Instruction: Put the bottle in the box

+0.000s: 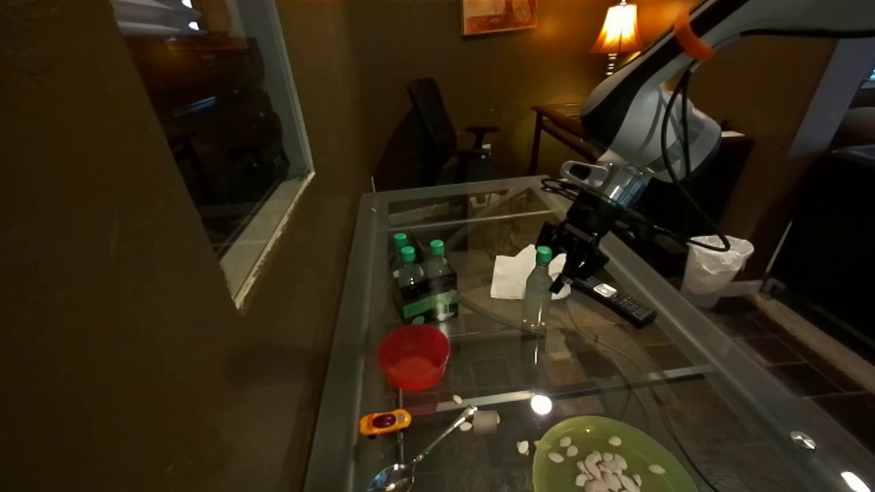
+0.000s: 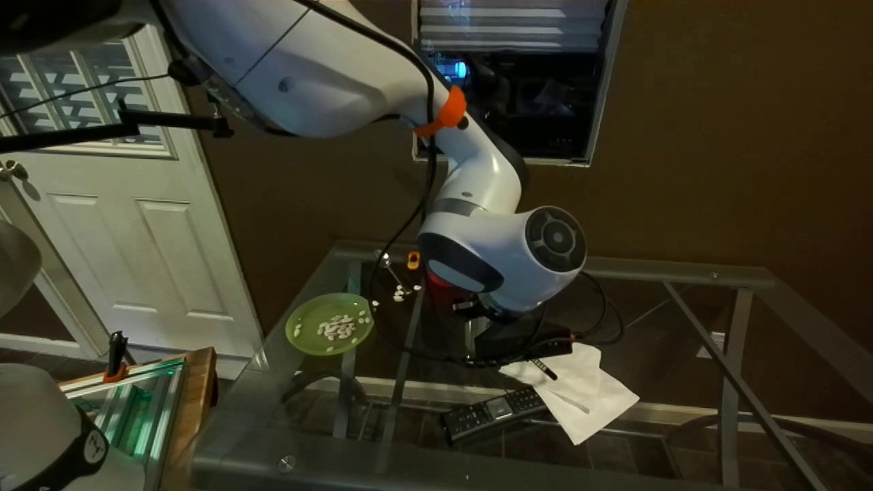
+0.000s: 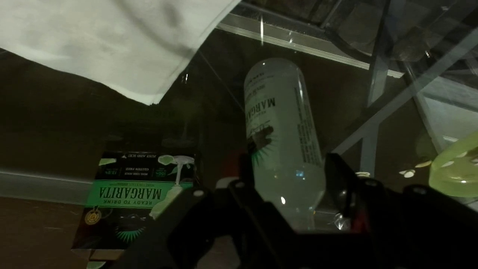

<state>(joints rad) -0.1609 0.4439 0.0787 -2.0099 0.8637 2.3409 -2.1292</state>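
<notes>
The clear bottle [image 1: 536, 297] has a green cap and stands upright over the glass table in an exterior view. It also shows in the wrist view [image 3: 282, 123], its base far from the camera. My gripper [image 3: 288, 170] has a finger against each side of the bottle's shoulder; the cap is hidden in the wrist view. The gripper also shows in an exterior view [image 1: 555, 263]. I cannot tell whether the base touches the glass. The box [image 1: 415, 309] is a dark carton with a green band, holding three visible green-capped bottles. It shows lower left in the wrist view [image 3: 140, 194].
A red cup [image 1: 414, 355] stands in front of the box. A white napkin [image 1: 509, 279] and black remote [image 1: 618, 302] lie near the gripper. A yellow toy car [image 1: 385, 422], spoon [image 1: 393, 477] and green plate [image 1: 557, 437] of white pieces lie nearer the camera. A wall borders the box side.
</notes>
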